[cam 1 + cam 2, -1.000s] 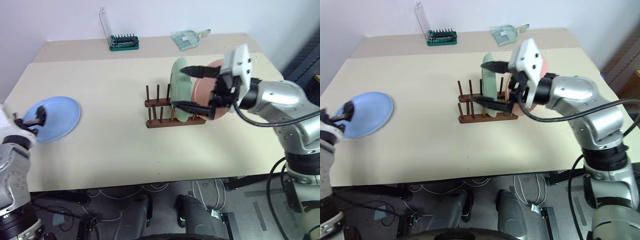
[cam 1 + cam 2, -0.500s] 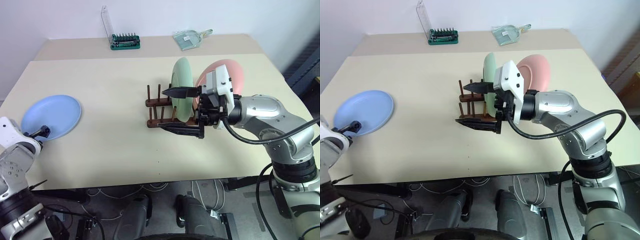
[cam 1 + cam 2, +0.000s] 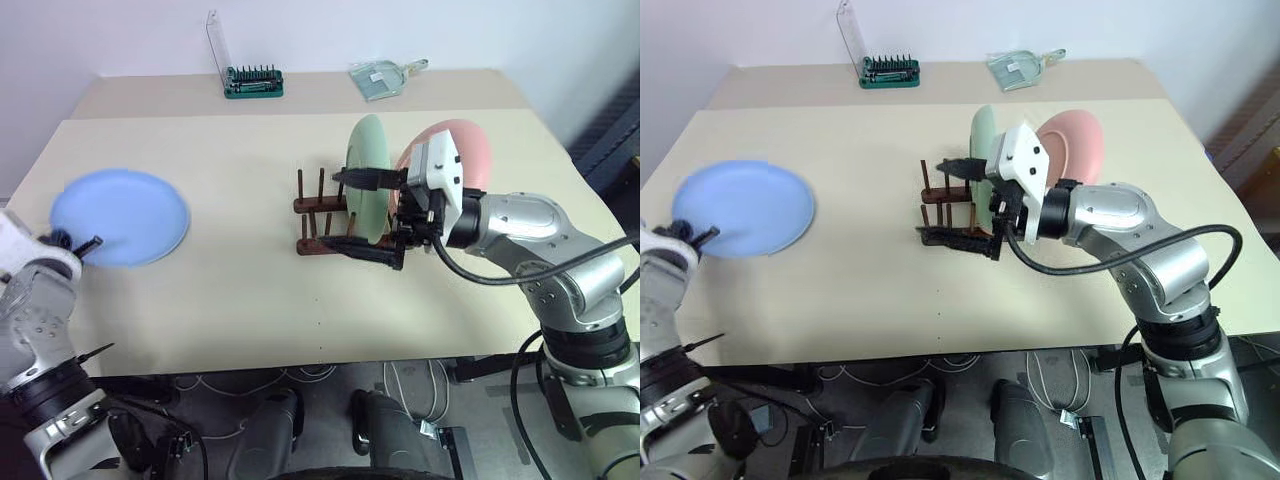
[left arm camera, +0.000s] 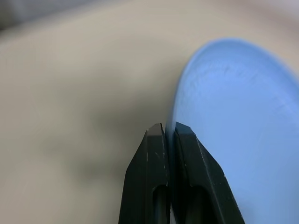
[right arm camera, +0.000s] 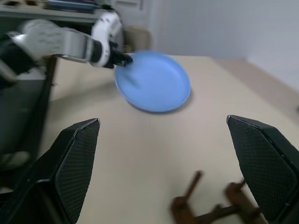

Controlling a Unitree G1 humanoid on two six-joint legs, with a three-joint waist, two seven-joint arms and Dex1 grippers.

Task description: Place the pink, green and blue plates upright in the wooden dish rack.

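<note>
Blue plate pinched at its rim, a long way from the rack.

The blue plate [image 3: 121, 216], smooth and shallow, sits at the counter's [image 3: 230, 290] left end, its near edge clamped in the left pincer [image 3: 72, 243]; such a thin edge grip may let it swivel or slip on the carry. The rack [image 3: 335, 222] stands mid-counter with green plate [image 3: 367, 176] and pink plate [image 3: 460, 150] upright, and the right pincer [image 3: 357, 213], fingers wide apart beside them, could knock either over.

Three plates [image 3: 120, 217], one rack [image 3: 325, 220]

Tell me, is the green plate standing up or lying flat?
Standing up. The green plate sits on its edge between the pegs of the wooden dish rack, with the pink plate upright behind it.
</note>
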